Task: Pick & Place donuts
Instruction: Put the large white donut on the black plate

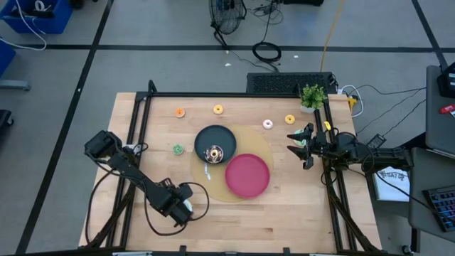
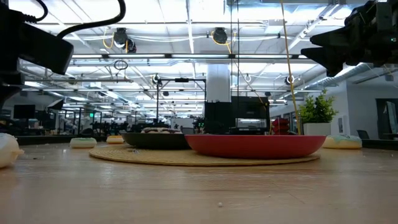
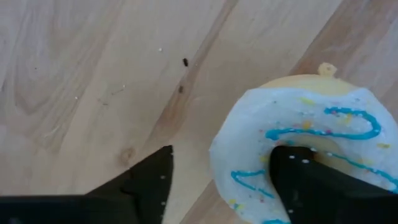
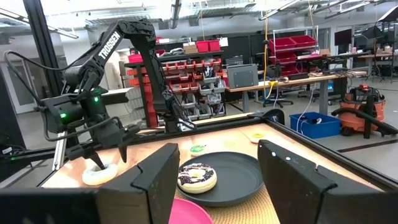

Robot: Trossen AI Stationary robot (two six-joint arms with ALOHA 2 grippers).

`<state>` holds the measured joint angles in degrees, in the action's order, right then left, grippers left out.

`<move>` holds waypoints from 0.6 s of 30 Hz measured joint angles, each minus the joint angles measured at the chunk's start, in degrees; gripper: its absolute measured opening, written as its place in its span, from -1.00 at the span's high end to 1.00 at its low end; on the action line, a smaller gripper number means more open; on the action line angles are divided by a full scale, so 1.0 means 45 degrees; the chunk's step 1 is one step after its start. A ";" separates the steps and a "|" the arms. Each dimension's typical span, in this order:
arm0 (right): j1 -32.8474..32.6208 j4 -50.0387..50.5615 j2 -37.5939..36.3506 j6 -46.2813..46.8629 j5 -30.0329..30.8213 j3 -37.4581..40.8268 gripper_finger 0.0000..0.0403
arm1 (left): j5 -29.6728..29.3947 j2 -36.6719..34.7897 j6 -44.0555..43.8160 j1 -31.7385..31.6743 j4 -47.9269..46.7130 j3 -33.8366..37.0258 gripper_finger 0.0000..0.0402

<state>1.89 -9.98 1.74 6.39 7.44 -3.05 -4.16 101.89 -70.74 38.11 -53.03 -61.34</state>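
Observation:
A white-iced donut with teal squiggles lies flat on the wood near the table's near-left corner, also seen in the high view as the white-iced donut. My left gripper is open, pointing down over it. A brown sprinkled donut sits on the black plate. Orange, yellow, pink, another yellow and green donuts lie loose on the table. My right gripper hovers open and empty above the right side. My left gripper comes at the white-iced donut from above. One finger stands inside the ring's hole, at its inner wall. The other finger stands outside the ring with bare wood between it and the icing. The donut lies flat on the table.
A red plate and the black plate sit on a round woven mat at mid-table. A potted plant stands at the far right corner. A black frame rail runs along the table's edges. Bare wood lies along the near edge.

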 joint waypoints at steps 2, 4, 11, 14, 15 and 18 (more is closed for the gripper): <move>0.0000 -0.0002 0.0000 -0.0002 0.0000 0.0000 -0.03 | -0.0119 0.0000 0.0014 0.0000 0.0046 0.0000 -0.09; 0.0001 -0.0001 0.0000 -0.0001 0.0000 0.0000 -0.03 | -0.0195 0.0000 0.0037 0.0000 0.0114 -0.0005 0.05; 0.0002 0.0000 0.0000 -0.0005 0.0000 0.0000 -0.03 | -0.0250 0.0000 0.0559 -0.0030 0.0308 -0.0005 0.36; 0.0005 0.0000 0.0000 0.0000 0.0000 0.0000 -0.03 | -0.0292 0.0000 0.0612 -0.0041 0.0583 -0.0005 0.42; 0.0004 -0.0005 0.0000 -0.0001 0.0000 0.0000 -0.03 | -0.0293 0.0000 0.0824 -0.0064 0.0684 -0.0005 0.43; 0.0005 -0.0002 0.0000 -0.0002 0.0002 0.0000 -0.03 | -0.0273 -0.0076 0.1258 -0.0212 0.0762 -0.0005 0.45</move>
<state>1.91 -9.99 1.74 6.38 7.45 -3.05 -5.39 101.54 -65.08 37.15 -49.60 -61.36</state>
